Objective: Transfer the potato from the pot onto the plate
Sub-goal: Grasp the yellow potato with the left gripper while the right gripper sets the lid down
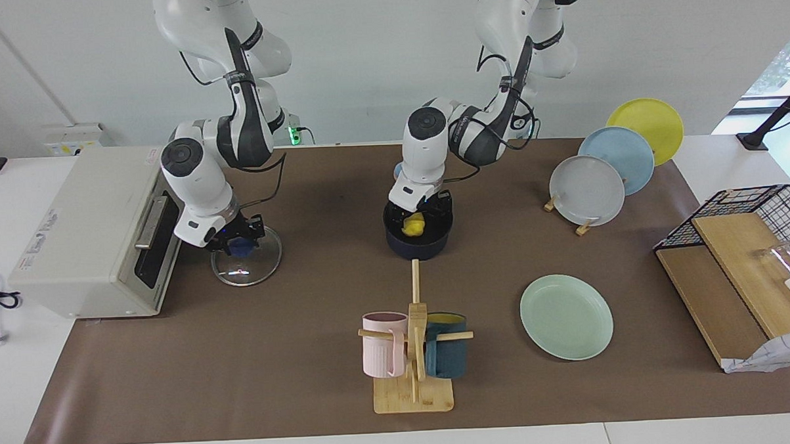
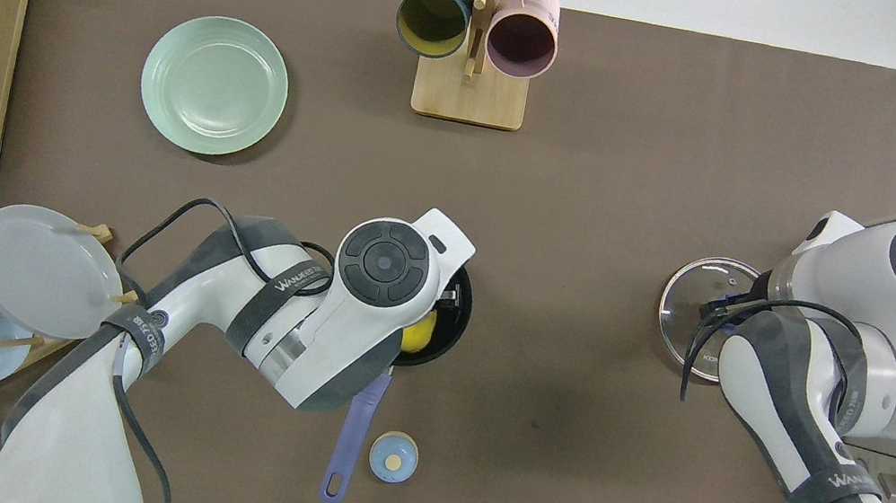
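The yellow potato point(image 1: 413, 226) lies inside the dark navy pot point(image 1: 419, 246) in the middle of the table. It peeks out from under the left hand in the overhead view point(image 2: 418, 333). The pot's blue handle point(image 2: 352, 434) points toward the robots. My left gripper point(image 1: 418, 214) reaches down into the pot, right at the potato. The mint-green plate point(image 1: 566, 316) lies flat and bare, farther from the robots than the pot, toward the left arm's end. My right gripper point(image 1: 240, 244) is down at the blue knob of a glass lid point(image 1: 246, 257) and waits there.
A mug rack point(image 1: 413, 353) with a pink and a teal mug stands farther out than the pot. A plate rack with grey point(image 1: 587, 190), light blue and yellow plates stands at the left arm's end. A toaster oven point(image 1: 86, 233) stands beside the lid. A small blue round object point(image 2: 393, 456) lies by the pot handle.
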